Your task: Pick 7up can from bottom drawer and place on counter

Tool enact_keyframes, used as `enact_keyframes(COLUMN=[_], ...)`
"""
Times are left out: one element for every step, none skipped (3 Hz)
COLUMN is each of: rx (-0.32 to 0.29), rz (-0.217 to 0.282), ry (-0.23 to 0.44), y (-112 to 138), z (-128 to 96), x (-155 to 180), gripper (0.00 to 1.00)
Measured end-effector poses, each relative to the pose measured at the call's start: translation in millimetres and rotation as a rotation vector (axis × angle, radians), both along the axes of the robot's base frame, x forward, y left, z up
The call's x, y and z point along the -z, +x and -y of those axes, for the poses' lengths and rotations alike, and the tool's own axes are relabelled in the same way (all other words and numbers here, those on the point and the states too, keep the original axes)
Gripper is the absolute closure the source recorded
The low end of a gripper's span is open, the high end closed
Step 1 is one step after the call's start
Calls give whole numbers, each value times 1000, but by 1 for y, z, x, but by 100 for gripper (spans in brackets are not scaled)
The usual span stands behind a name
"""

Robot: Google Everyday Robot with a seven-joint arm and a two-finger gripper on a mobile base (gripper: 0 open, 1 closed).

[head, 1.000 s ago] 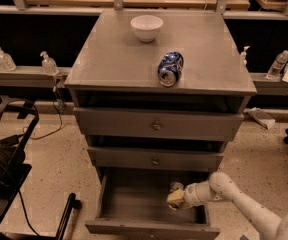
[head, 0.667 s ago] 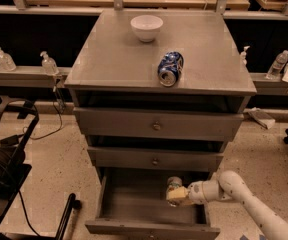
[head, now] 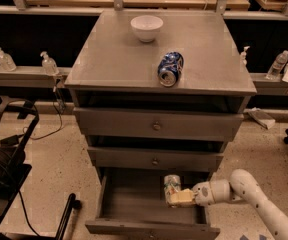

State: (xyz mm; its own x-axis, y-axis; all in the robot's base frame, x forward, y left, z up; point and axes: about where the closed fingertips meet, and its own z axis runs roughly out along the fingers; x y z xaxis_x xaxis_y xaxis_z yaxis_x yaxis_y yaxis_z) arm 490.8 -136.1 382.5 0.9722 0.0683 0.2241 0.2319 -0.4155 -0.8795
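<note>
**A:** Where is the gripper (head: 180,198)?

**B:** Low in the frame, right of centre, down inside the bottom drawer (head: 134,205). It sits at the foot of the 7up can (head: 172,182) and looks to be touching its lower part. The jaws are closed on the can.

**A:** And the can itself?

**B:** It is upright and is held up off the drawer floor, toward the right wall. It is just below the front of the middle drawer (head: 156,160). The arm (head: 246,190) reaches in from the lower right corner.

**A:** Which step is this, then?

**B:** The lift, I'd judge. The can is off the drawer floor, but neither the lift nor the placing is done.

**A:** What does the next move call for?

**B:** The same hold kept, low on the can and not so hard that the thin wall buckles. Then it should come out toward the drawer front before rising much more, since the middle drawer hangs close above it.

**A:** And after that?

**B:** Up to the counter (head: 114,59), in the upper middle of the frame. A blue can (head: 170,69) lies on its side near the front edge there, and a white bowl (head: 146,27) stands near the back. The 7up can should go down apart from both.
</note>
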Motion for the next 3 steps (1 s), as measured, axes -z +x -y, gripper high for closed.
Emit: enact_keyframes(rx=[-43,-48,-6], rz=[105,180,222], ry=[99,158,130], y=[-10,-10,-15], z=[1,1,9], x=[-55,-102,-143], gripper=[100,100,100])
